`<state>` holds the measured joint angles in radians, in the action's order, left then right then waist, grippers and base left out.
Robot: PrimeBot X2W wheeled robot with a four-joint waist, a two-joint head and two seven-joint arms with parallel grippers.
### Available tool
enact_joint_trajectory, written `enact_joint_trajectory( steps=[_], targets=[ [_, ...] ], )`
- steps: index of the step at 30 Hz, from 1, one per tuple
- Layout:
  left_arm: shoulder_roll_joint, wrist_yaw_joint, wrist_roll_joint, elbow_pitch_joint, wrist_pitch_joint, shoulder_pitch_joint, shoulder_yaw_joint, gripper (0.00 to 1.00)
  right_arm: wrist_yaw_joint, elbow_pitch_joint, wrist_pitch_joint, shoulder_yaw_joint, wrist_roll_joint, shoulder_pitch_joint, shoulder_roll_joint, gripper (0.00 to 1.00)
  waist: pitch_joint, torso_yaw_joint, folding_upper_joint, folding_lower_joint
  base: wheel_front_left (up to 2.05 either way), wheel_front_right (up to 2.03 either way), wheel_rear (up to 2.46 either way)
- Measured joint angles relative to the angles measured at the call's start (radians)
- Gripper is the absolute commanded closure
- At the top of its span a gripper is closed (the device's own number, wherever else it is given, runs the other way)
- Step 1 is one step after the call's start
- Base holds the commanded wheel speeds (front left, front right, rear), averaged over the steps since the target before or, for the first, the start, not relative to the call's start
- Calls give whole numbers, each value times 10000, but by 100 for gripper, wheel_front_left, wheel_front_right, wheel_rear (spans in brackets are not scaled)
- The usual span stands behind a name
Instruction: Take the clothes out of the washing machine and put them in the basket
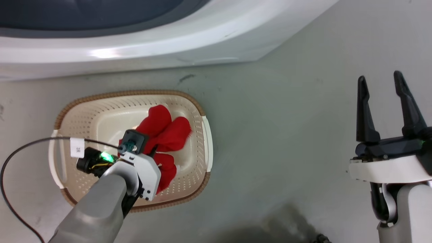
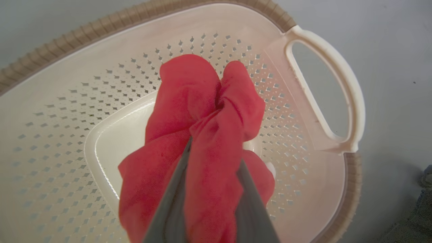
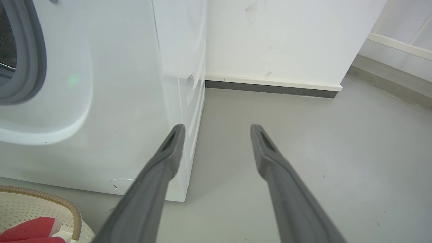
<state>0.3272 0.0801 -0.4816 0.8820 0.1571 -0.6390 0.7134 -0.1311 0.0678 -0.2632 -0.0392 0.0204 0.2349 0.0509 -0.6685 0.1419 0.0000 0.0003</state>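
Note:
The clothes (image 1: 168, 131) show as one plain red garment bunched inside the cream basket (image 1: 135, 92), which stands on the floor in front of the washing machine (image 1: 168, 44). My left wrist (image 1: 138, 158) hangs over the basket and hides the fingers. In the left wrist view, my left gripper (image 2: 216, 158) is shut on the red garment (image 2: 202, 101), which bulges past the fingertips above the basket floor (image 2: 111, 141). Off to the right, my right gripper (image 1: 380, 77) stands open over bare floor, holding nothing. Its own view shows the open gripper (image 3: 217, 128) beside the machine's corner (image 3: 189, 135).
The washing machine's grey door ring (image 3: 33, 50) shows at the far left of the right wrist view. A black cable (image 1: 20, 148) loops from the left wrist over the basket's left handle. Grey floor (image 1: 287, 135) lies between basket and right arm; a white wall (image 3: 287, 40) stands behind.

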Motion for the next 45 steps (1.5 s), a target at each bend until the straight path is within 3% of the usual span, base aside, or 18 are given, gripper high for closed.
enact_joint_trajectory(
  steps=[10,19,20,21,28,38,45],
  targets=[
    [-606,347,111,2947,-251,-1887,408,100,0,153,0,-295,247,596,2,0,-1861,232,0,0,0,0,0],
    [-905,430,261,3797,-744,-2416,855,100,0,150,0,-336,318,798,0,0,-2581,302,0,0,0,0,0],
    [-905,430,307,3820,-734,-2438,901,96,0,130,0,-328,320,816,0,0,-2556,302,0,-1,0,0,0],
    [-907,430,311,3843,-679,-2452,940,0,0,105,0,-322,328,844,0,0,-2513,302,0,-1,0,0,0],
    [-1198,433,159,3960,-161,-2034,961,0,0,-36,0,-247,261,794,0,0,-1805,201,0,-2,0,0,0],
    [-1737,320,-591,3787,1016,-765,305,0,0,-370,0,-86,-75,-38,-4,0,158,-234,0,-3,0,0,0],
    [-1227,-412,-479,1338,1057,542,-813,0,0,-556,0,0,-209,-753,-6,0,1703,-571,0,-4,0,0,0]
  ],
)
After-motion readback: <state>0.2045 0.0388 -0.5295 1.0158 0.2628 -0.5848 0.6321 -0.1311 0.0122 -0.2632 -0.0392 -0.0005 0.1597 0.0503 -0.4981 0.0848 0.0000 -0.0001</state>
